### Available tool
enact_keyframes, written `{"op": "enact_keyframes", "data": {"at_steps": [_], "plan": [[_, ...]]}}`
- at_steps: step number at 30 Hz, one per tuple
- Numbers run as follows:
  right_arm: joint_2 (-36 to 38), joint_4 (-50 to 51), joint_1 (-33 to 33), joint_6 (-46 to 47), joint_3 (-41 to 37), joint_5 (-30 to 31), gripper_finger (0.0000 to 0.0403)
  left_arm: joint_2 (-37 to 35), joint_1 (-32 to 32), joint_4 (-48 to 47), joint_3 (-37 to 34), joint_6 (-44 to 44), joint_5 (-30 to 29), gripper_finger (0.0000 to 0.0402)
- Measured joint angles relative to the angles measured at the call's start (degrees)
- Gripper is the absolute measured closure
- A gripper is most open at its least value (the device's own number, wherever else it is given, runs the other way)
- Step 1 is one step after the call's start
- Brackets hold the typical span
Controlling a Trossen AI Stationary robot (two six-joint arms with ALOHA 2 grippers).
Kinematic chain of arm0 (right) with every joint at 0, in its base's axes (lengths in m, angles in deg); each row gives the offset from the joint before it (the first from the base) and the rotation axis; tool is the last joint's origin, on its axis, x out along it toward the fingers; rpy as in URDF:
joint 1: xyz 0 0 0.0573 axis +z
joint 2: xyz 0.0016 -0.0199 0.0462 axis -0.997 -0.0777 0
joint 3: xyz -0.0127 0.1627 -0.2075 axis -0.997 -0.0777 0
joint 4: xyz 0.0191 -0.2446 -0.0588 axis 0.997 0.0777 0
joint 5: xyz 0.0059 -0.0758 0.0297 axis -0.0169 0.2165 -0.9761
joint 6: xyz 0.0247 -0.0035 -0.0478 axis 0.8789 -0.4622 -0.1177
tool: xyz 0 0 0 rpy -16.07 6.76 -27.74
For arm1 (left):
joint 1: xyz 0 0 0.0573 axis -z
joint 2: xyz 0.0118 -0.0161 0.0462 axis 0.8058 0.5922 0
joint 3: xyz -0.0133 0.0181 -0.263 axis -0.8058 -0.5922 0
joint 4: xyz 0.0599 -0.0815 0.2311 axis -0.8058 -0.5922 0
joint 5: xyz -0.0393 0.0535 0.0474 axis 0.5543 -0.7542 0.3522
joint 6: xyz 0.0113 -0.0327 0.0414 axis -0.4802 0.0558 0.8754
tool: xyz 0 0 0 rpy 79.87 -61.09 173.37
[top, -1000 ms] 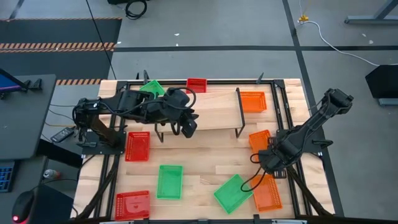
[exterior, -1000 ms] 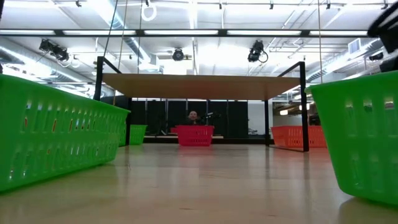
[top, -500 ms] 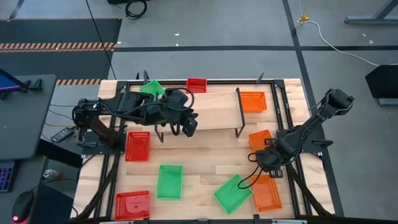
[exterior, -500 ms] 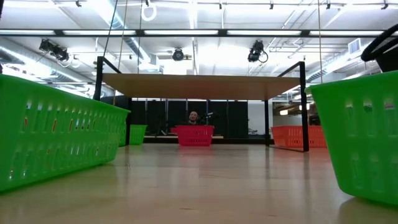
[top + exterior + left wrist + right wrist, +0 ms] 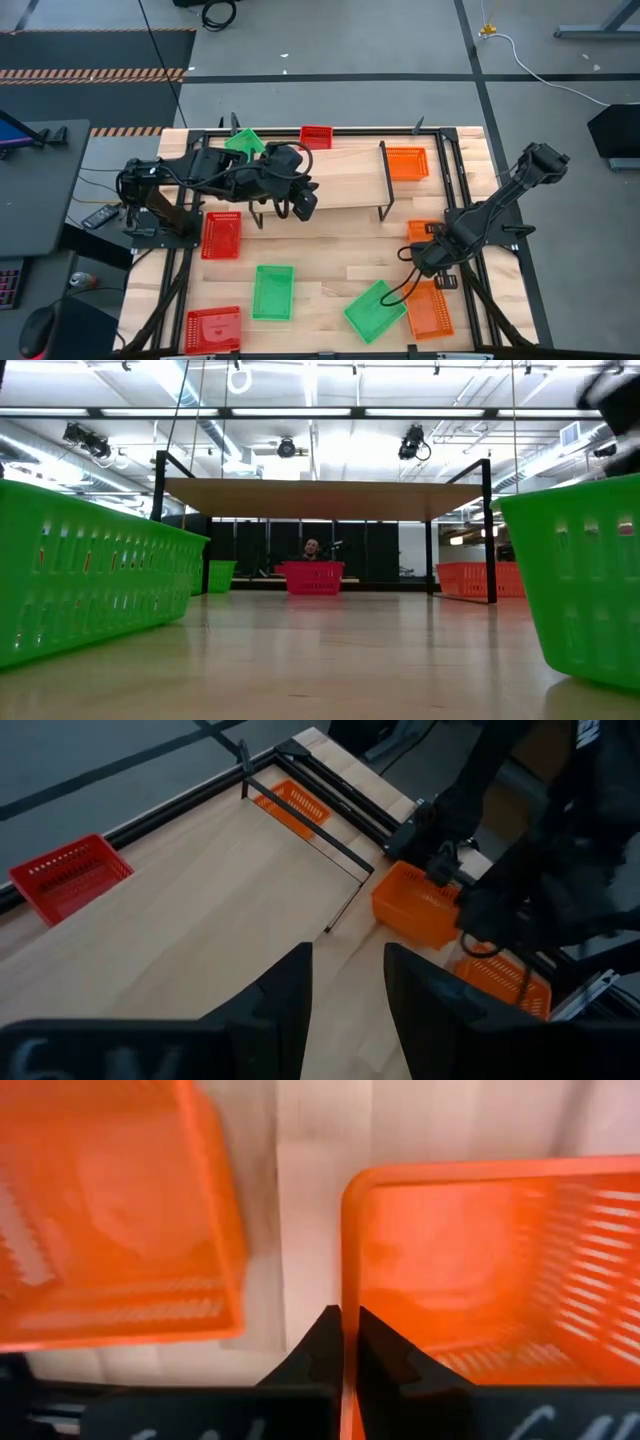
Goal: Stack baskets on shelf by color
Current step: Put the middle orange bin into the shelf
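My right gripper (image 5: 431, 249) is shut on an orange basket (image 5: 421, 230) at the table's right. A second orange basket (image 5: 430, 311) lies nearer on the table, next to a green basket (image 5: 374, 311). Farther left lie another green basket (image 5: 272, 292) and two red baskets (image 5: 221, 235) (image 5: 213, 328). Behind the shelf (image 5: 335, 185) stand a green (image 5: 243, 140) and a red (image 5: 316, 136) basket, and an orange one stands beside it, at its right. My left gripper (image 5: 346, 992) hangs open over the shelf's left half, nothing between its fingers. My right gripper pinches one wall of the orange basket at its rim (image 5: 346, 1295), one finger (image 5: 386, 1352) inside the basket and the other (image 5: 318, 1348) outside. The fingers come from above, pointing down. Whether the basket is off the table I cannot tell.
The shelf's thin black legs (image 5: 384, 181) stand close to the held basket. Black frame rails (image 5: 452, 170) run along the table's right side. In the low view two green baskets (image 5: 90, 575) (image 5: 580, 585) stand close by, left and right. Bare wood lies between shelf and near baskets.
My right gripper has shut on the orange basket's wall after standing open a second ago. The basket has shifted a little under it, and less of it shows beside the arm. My left arm has kept still.
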Motion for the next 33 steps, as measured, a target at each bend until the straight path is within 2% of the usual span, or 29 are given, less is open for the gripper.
{"op": "enact_keyframes", "data": {"at_steps": [9,16,19,24,28,33], "plan": [[0.00,14.10,-3.00,7.04,15.47,9.81,0.0389,0.00,0.00,0.02,0.00,1.05,0.00,0.0269],[0.00,23.83,-8.16,7.68,25.21,10.14,0.0389,0.00,0.00,0.04,0.00,1.20,0.00,0.0269],[0.04,27.92,-10.28,6.81,30.16,12.26,0.0389,0.00,0.00,0.08,0.00,1.20,0.02,0.0269],[-0.20,26.72,-16.52,0.63,36.43,16.19,0.0388,0.00,0.00,0.24,0.00,1.20,0.02,0.0269],[-2.86,22.81,-23.22,-9.29,39.65,15.95,0.0388,0.01,0.00,0.26,0.00,1.67,0.02,0.0269],[-9.79,21.99,-30.13,-22.35,44.96,13.86,0.0388,0.02,0.00,0.31,0.00,2.25,0.02,0.0269]]}}
